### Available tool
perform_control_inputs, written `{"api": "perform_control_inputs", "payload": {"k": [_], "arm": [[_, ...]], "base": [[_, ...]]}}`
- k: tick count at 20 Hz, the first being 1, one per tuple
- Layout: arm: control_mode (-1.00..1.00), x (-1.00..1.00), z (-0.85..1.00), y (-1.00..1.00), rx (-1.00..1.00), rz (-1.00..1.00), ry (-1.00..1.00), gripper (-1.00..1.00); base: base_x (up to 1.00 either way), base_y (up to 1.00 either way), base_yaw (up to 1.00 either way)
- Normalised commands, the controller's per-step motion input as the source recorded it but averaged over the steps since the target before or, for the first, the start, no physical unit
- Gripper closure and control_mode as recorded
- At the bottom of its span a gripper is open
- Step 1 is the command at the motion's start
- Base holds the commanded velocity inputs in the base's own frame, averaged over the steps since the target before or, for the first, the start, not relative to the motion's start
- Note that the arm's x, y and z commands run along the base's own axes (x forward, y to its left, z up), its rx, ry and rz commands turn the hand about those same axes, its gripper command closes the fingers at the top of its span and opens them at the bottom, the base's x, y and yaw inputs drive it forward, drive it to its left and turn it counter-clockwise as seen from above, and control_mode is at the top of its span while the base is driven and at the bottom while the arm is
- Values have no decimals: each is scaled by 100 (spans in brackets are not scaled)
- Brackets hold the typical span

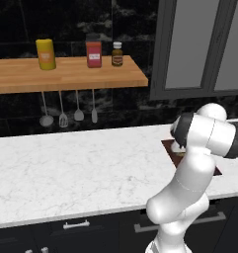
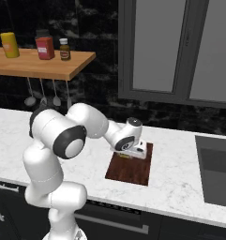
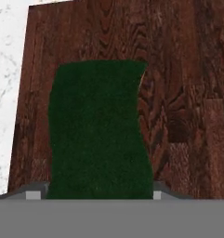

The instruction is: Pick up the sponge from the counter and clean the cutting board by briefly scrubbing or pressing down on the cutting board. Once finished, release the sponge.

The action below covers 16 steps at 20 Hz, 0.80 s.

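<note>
1. Dark green on its top face, one sponge (image 3: 99, 135) is in the scene; its surface looks rough and felt-like, and its long edges are bowed inward as if squeezed. In the right base view a sliver of yellow-green shows under the hand.
2. One cutting board (image 2: 131, 166) lies flat on the tabletop (image 1: 66, 163): a thin rectangle of dark reddish-brown wood with visible grain and plank seams.
3. One white marble-patterned tabletop with faint grey veins carries it, above dark drawers.
4. One orange-brown wooden shelf (image 1: 66, 74) hangs at about 10 o'clock from the board in the right base view. It holds at least four containers: a whitish one, a yellow canister (image 1: 46, 54), a red jar (image 1: 94, 52) and a small brown bottle (image 1: 117, 54).
5. Four utensils (image 1: 66, 116) hang beneath the shelf.
6. One gripper (image 2: 133, 151) sits low over the far half of the board. In the hand view the sponge rises from the gripper toward 12 o'clock, lying on the board with the wood showing on both sides and beyond it.
7. The gripper's jaws stand close at the sponge's two sides and the sponge looks pinched between them, so it is holding the sponge against the board.
8. The sponge lies on the cutting board, toward the board's 12 o'clock end in the right base view.
</note>
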Motion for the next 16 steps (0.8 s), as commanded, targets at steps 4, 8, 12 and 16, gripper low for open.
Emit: {"api": "perform_control_inputs", "payload": {"k": [4, 8, 12, 16], "arm": [[-100, -80, -32, -7, 0, 0, 3, 100], [-100, -100, -31, 0, 0, 0, 2, 100], [-100, -100, -31, 0, 0, 0, 3, 100], [-100, -79, -31, 0, 0, -1, 8, 100]], "base": [[0, 0, 0], [0, 0, 0], [0, 0, 0], [0, 0, 0]]}}
